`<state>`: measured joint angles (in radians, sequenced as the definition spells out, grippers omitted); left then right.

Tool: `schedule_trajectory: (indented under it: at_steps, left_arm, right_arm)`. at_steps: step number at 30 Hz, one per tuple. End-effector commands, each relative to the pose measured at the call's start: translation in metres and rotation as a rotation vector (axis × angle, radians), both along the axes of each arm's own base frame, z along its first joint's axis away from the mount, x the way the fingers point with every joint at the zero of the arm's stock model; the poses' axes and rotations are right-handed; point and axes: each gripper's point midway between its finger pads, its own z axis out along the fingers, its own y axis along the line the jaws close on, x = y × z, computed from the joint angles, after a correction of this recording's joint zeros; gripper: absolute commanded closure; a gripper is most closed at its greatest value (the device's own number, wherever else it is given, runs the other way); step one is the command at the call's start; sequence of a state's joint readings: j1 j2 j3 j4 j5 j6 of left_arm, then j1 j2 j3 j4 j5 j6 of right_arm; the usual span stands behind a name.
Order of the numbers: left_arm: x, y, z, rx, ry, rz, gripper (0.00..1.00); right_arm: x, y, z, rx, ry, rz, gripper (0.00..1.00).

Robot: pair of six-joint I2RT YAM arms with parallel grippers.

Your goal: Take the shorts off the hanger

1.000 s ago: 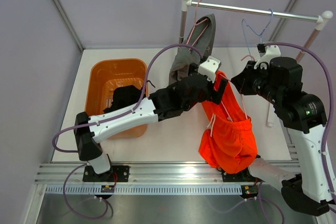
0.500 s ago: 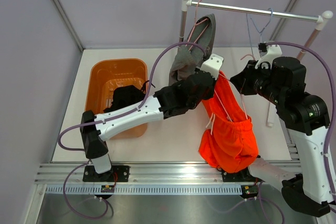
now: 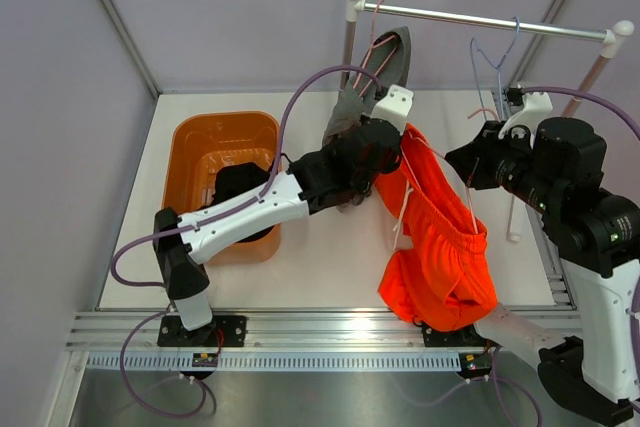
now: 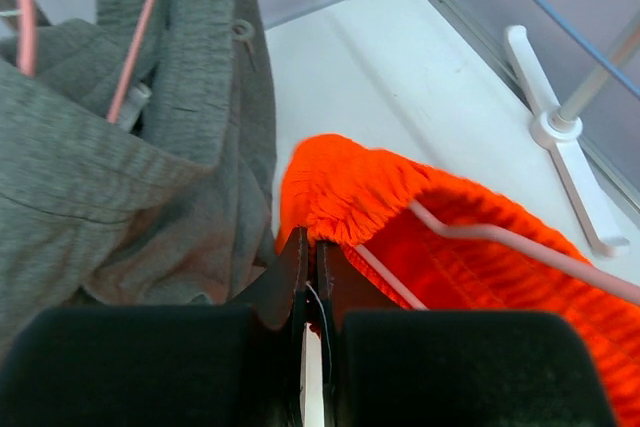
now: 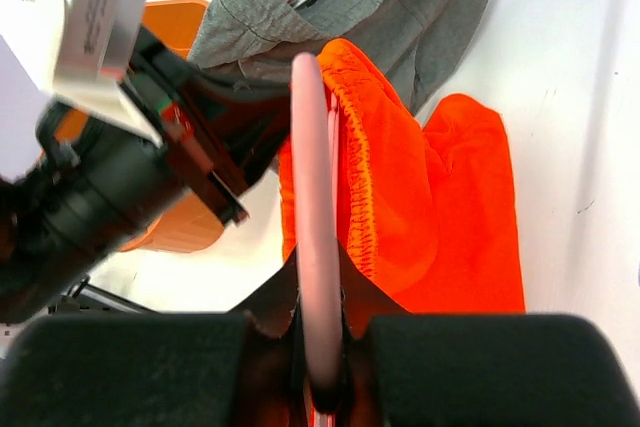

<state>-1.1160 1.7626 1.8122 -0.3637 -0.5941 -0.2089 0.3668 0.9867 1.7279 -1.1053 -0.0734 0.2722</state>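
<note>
The bright orange shorts (image 3: 440, 247) hang on a pink hanger (image 5: 312, 197) above the table's middle right. My left gripper (image 3: 392, 152) is shut on the bunched waistband of the orange shorts (image 4: 370, 187), at the hanger's left end; in the left wrist view the left gripper (image 4: 312, 247) pinches that fold. My right gripper (image 3: 470, 172) is shut on the pink hanger, whose bar runs between the right gripper's (image 5: 318, 297) jaws. The grey shorts (image 3: 365, 97) hang on another pink hanger from the rail, just behind my left gripper. The black shorts (image 3: 235, 192) lie in the basket.
An orange basket (image 3: 190, 137) stands at the left of the table. A white rail (image 3: 480, 19) crosses the back right, with a bare blue hanger (image 3: 490, 52) on it. The rack's white foot (image 4: 560, 147) stands at the right edge.
My left gripper has gone from open to shut on the orange waistband and drawn it slightly left. My right arm has shifted a little to the right with the hanger.
</note>
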Motion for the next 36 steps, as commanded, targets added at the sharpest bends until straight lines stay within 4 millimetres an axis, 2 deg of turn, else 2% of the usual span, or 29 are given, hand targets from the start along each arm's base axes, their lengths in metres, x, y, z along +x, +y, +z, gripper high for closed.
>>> schedule_trajectory:
  at_steps: [1,5,11,18,19,21,22,23,25,26,28,29,30,31,32,33,34,35,36]
  left_arm:
    - [0.034,0.037,0.045,-0.061,-0.083,0.151,1.0]
    - [0.05,0.047,0.052,-0.076,-0.087,0.166,1.0]
    - [0.07,0.04,0.038,-0.051,-0.063,0.135,1.0]
    - [0.059,0.027,0.011,-0.049,-0.001,0.051,1.0]
    - [0.053,0.023,-0.004,-0.04,0.028,0.015,1.0]
    - [0.033,0.018,0.005,-0.071,0.018,-0.038,1.0]
    - [0.024,0.015,-0.003,-0.056,0.002,-0.058,1.0]
    - [0.0,0.011,0.014,-0.079,-0.031,-0.108,1.0]
    - [-0.025,0.004,0.016,-0.071,-0.061,-0.178,1.0]
    - [-0.052,-0.002,0.03,-0.087,-0.078,-0.247,1.0]
    - [-0.084,-0.009,0.038,-0.066,-0.101,-0.358,1.0]
    - [-0.115,-0.018,0.041,-0.059,-0.111,-0.44,1.0]
    - [-0.132,-0.015,0.052,-0.066,-0.13,-0.485,1.0]
    - [-0.149,-0.015,0.052,-0.029,-0.149,-0.543,1.0]
    - [-0.179,-0.02,0.055,-0.011,-0.168,-0.62,1.0]
    - [-0.192,-0.016,0.062,0.011,-0.2,-0.657,1.0]
    - [-0.2,-0.01,0.06,0.046,-0.209,-0.657,1.0]
    - [-0.22,-0.009,0.063,0.057,-0.222,-0.684,1.0]
    - [-0.221,-0.003,0.072,0.055,-0.237,-0.665,1.0]
  right_arm:
    - [-0.028,0.009,0.024,0.048,-0.066,0.106,1.0]
    - [-0.038,0.011,0.025,0.058,-0.069,0.14,1.0]
    - [-0.051,0.017,0.03,0.078,-0.082,0.197,1.0]
    - [-0.045,0.0,0.046,0.08,-0.154,0.089,1.0]
    - [-0.043,-0.002,0.048,0.086,-0.159,0.073,1.0]
    - [-0.034,-0.011,0.05,0.076,-0.174,0.006,1.0]
    - [-0.03,-0.015,0.048,0.071,-0.17,-0.024,1.0]
    - [-0.026,-0.018,0.047,0.065,-0.171,-0.046,1.0]
    - [-0.016,-0.026,0.044,0.049,-0.177,-0.107,1.0]
    - [-0.011,-0.029,0.046,0.048,-0.191,-0.137,1.0]
    - [-0.004,-0.032,0.042,0.038,-0.188,-0.165,1.0]
    - [0.003,-0.035,0.043,0.032,-0.197,-0.193,1.0]
    - [0.007,-0.036,0.042,0.025,-0.195,-0.206,1.0]
    - [0.011,-0.037,0.041,0.018,-0.194,-0.221,1.0]
    - [0.019,-0.042,0.041,0.007,-0.198,-0.259,1.0]
    - [0.024,-0.043,0.041,-0.002,-0.198,-0.275,1.0]
    - [0.027,-0.046,0.042,-0.008,-0.201,-0.295,1.0]
    - [0.035,-0.049,0.042,-0.017,-0.202,-0.324,1.0]
    - [0.038,-0.049,0.044,-0.019,-0.205,-0.333,1.0]
